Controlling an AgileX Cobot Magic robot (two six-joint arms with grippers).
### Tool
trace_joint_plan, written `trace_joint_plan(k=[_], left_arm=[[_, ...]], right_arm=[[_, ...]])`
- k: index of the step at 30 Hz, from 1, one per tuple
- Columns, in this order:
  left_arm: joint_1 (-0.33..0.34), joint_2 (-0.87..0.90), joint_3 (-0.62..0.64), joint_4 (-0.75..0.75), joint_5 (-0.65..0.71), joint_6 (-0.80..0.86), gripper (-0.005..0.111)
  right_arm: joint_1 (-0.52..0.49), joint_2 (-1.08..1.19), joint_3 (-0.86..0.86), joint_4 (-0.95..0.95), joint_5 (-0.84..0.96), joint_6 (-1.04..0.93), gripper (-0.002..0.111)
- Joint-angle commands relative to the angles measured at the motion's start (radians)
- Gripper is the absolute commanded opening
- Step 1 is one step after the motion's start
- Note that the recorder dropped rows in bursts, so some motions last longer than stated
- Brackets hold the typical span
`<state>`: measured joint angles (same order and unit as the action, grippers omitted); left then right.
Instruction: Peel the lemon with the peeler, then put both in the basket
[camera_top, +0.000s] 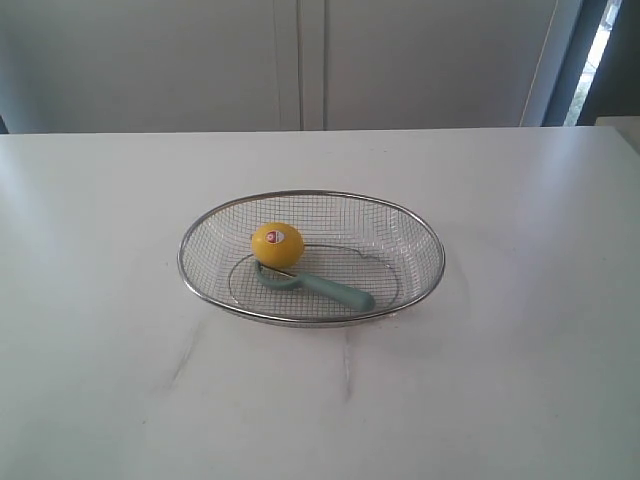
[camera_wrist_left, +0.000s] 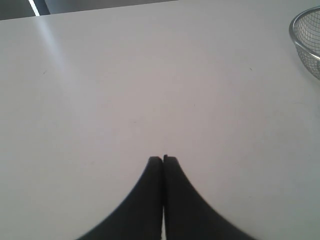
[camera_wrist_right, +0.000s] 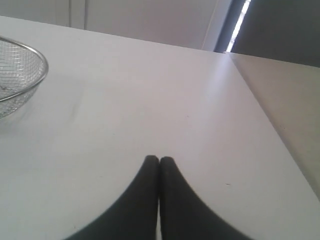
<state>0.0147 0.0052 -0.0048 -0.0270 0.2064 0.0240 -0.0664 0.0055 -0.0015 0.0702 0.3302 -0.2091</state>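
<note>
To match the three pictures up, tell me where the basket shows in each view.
Exterior view: the basket sits whole in the middle, holding the lemon and the peeler.
Left wrist view: the basket shows only an arc of rim, cut by the picture's edge.
Right wrist view: the basket likewise, rim and mesh.
Shared landmark: the white table.

Part of peeler (camera_top: 330, 289) head behind lemon (camera_top: 277, 245)
</note>
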Motion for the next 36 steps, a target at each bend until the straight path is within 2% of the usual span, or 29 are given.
trace_joint_plan(k=[1, 28, 32, 36], left_arm=[[-0.004, -0.005, 0.005, -0.005, 0.000, -0.004, 0.000], [-0.004, -0.005, 0.005, -0.005, 0.000, -0.002, 0.000], [-0.004, -0.005, 0.005, -0.005, 0.000, -0.002, 0.000], [-0.004, -0.005, 0.005, -0.005, 0.000, -0.002, 0.000]], right_arm=[[-0.027, -0.005, 0.002, -0.004, -0.002, 0.000, 0.000], [-0.023, -0.005, 0.002, -0.002, 0.003, 0.014, 0.000], [-0.023, -0.005, 0.002, -0.002, 0.003, 0.201, 0.000], [-0.023, -0.005, 0.002, -0.002, 0.003, 0.236, 0.000]])
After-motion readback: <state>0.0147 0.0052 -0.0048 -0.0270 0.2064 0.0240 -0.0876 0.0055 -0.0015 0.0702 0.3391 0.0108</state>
